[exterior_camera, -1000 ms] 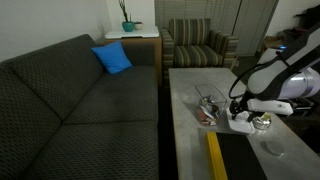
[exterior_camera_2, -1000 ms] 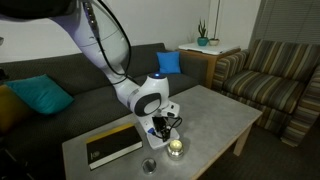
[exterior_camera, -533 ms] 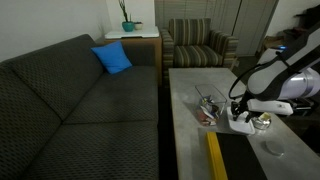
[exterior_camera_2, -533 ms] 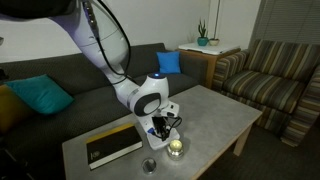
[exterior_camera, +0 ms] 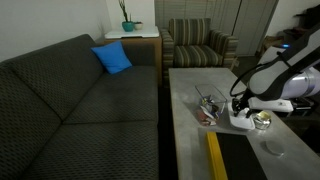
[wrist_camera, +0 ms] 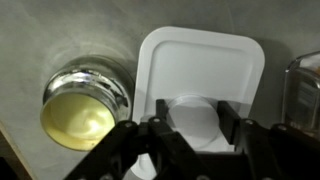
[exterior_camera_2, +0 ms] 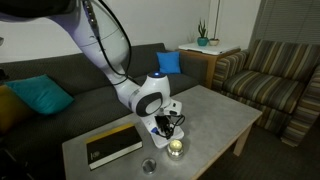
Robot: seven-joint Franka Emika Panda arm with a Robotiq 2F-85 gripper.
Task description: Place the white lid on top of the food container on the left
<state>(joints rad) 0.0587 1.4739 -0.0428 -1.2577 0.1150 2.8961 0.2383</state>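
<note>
The white lid lies flat on the grey table, filling the middle of the wrist view. My gripper is low over its near edge, and its two dark fingers are closed against the sides of a round raised part of the lid. In both exterior views the gripper is down at the table surface on the lid. The food container, clear with dark and reddish contents, stands just beside the lid; its edge shows at the right of the wrist view.
A small round container with yellowish contents stands right beside the lid. A grey round disc and a black book with a yellow stripe lie on the table. A dark sofa and striped armchair flank it.
</note>
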